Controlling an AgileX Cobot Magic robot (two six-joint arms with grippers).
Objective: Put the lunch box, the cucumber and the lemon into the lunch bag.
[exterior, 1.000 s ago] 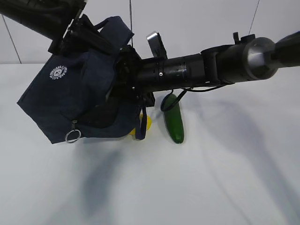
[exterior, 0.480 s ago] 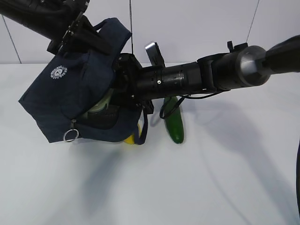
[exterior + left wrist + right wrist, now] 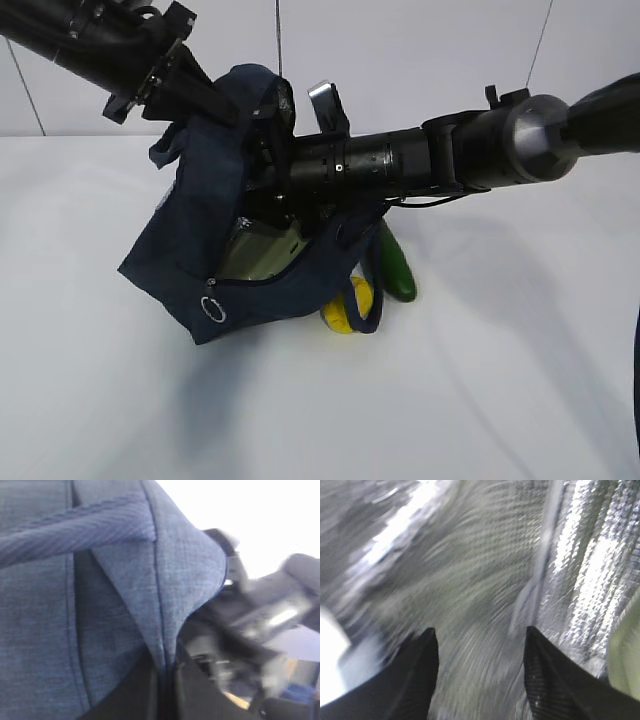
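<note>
Lunch bag (image 3: pixel 195 250): raised off the desk (image 3: pixel 500 380), fabric pinched by the closed left end effector (image 3: pixel 185 95).
Lunch box (image 3: pixel 262 250): inside the bag.
Right end effector (image 3: pixel 480 675): inside the bag, fingers apart, empty.
Lemon (image 3: pixel 345 308), cucumber (image 3: pixel 395 265): beside the bag, not yet packed.

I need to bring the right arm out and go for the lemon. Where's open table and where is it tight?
Open: the table in front and to the right of the cucumber, and front-left of the bag. Tight: the lemon sits against the bag's lower corner under a hanging handle loop, with the cucumber just behind it. The right gripper is inside the bag's lining.
</note>
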